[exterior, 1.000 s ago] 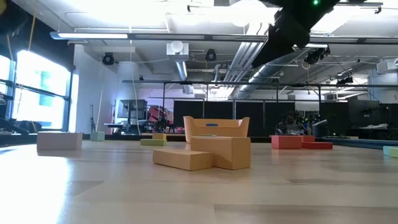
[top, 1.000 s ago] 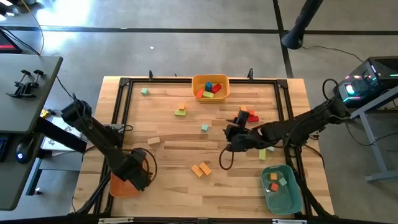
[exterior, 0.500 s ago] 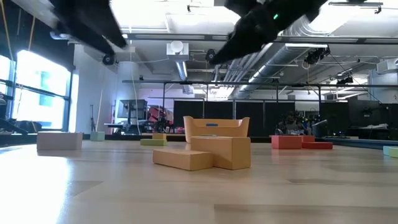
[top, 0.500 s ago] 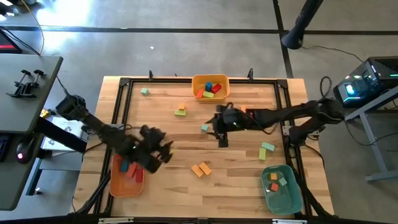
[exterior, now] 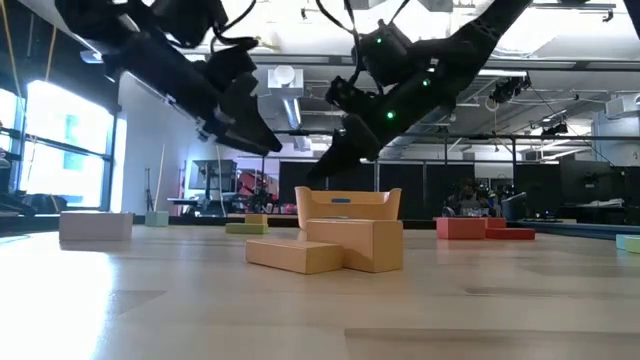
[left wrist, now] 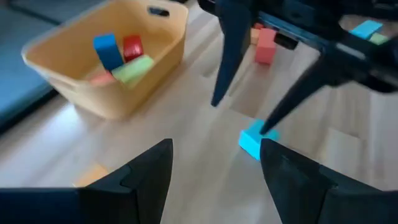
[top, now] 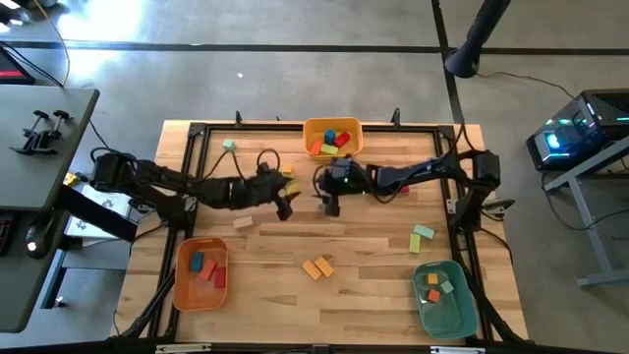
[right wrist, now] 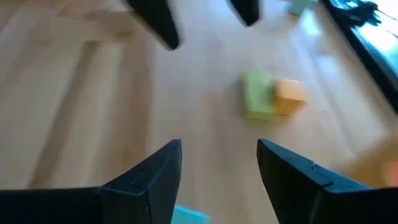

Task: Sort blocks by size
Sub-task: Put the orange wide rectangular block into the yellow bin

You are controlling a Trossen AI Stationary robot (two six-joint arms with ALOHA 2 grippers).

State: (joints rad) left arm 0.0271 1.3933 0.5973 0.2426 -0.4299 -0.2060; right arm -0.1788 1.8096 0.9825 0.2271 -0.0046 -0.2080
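The blocks lie scattered on the wooden table. A small teal block [left wrist: 252,142] lies near the table's middle, and a green and an orange block [right wrist: 270,96] lie side by side just beyond it. My right gripper [top: 329,204] hangs open above the teal block, slanting down from the right. My left gripper [top: 285,207] is open too and faces it from the left, a short way off and above the table. Two orange blocks [top: 316,266] rest against each other nearer the front. More blocks lie in the three bins.
A yellow bin [top: 332,126] stands at the far edge, an orange bin [top: 183,287] at the near left and a teal bin [top: 439,311] at the near right. A pale block [top: 243,222], green blocks [top: 423,236] and red blocks [left wrist: 265,45] lie loose. A black frame [top: 197,130] borders the table.
My left gripper has swung from above the orange bin at the near left toward the table's middle, tipping from pointing down to slanting forward. My right gripper has moved left and down from the right of centre to above the teal block. No block has moved.
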